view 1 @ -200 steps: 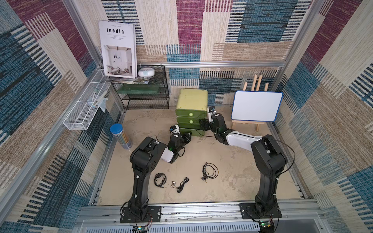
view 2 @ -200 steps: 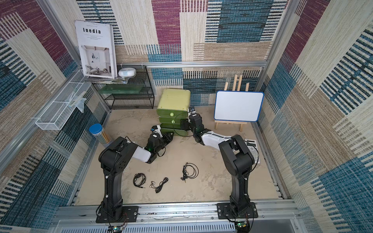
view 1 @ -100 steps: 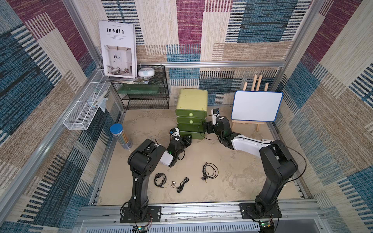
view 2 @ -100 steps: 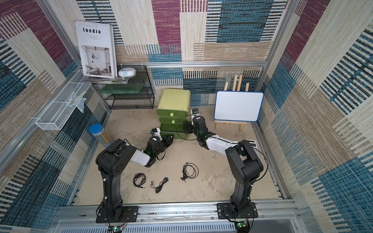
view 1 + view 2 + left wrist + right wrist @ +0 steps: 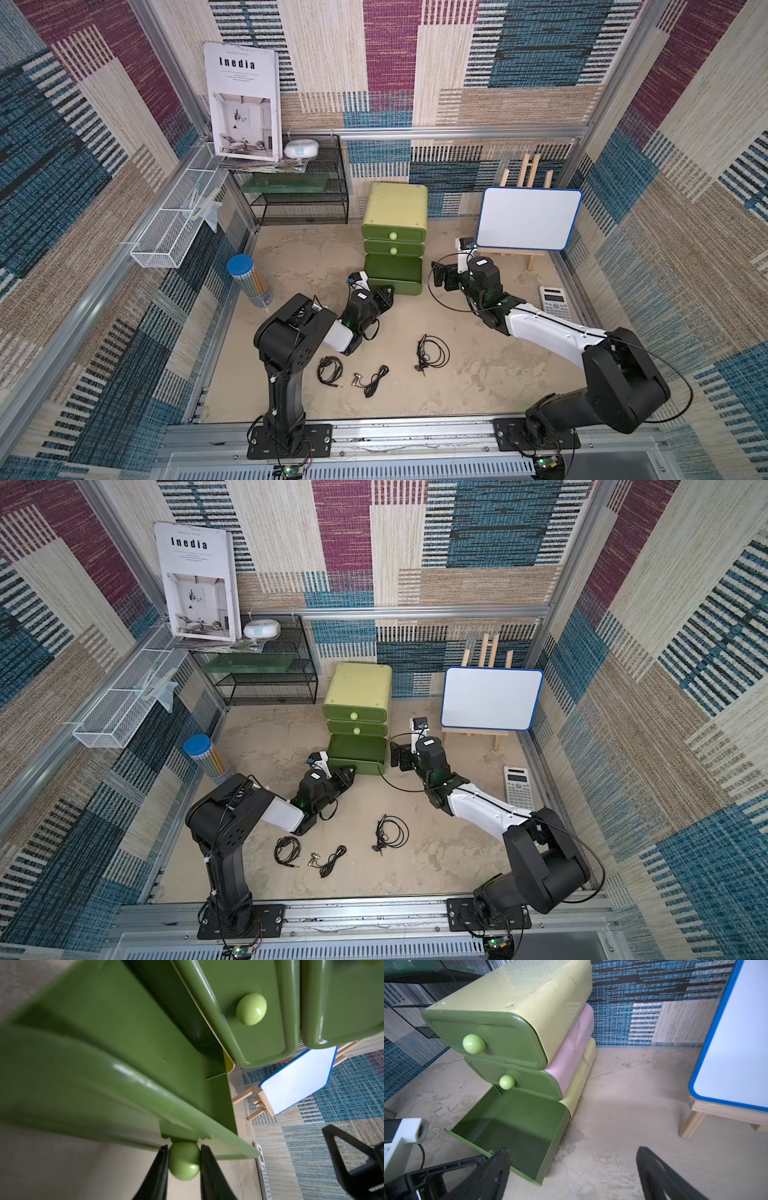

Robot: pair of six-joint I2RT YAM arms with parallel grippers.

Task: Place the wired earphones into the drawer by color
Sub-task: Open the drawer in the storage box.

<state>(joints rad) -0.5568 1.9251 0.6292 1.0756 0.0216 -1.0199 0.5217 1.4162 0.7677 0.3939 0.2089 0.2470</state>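
The earphones (image 5: 432, 354) are where they were a second ago: three black bundles loose on the desk (image 5: 478, 374) toward its front edge, between my arms. The left bundle (image 5: 330, 370) and the right one are rough loops. The middle bundle (image 5: 372, 380) is drawn out, with its long axis slanting from the front toward the back right. The bottom drawer (image 5: 392, 270) has come out further, and my left claw (image 5: 184, 1147) is clamped on its knob (image 5: 184, 1164). My right claw (image 5: 573, 1153) has backed off the cabinet (image 5: 395, 203), jaws spread wide, holding nothing.
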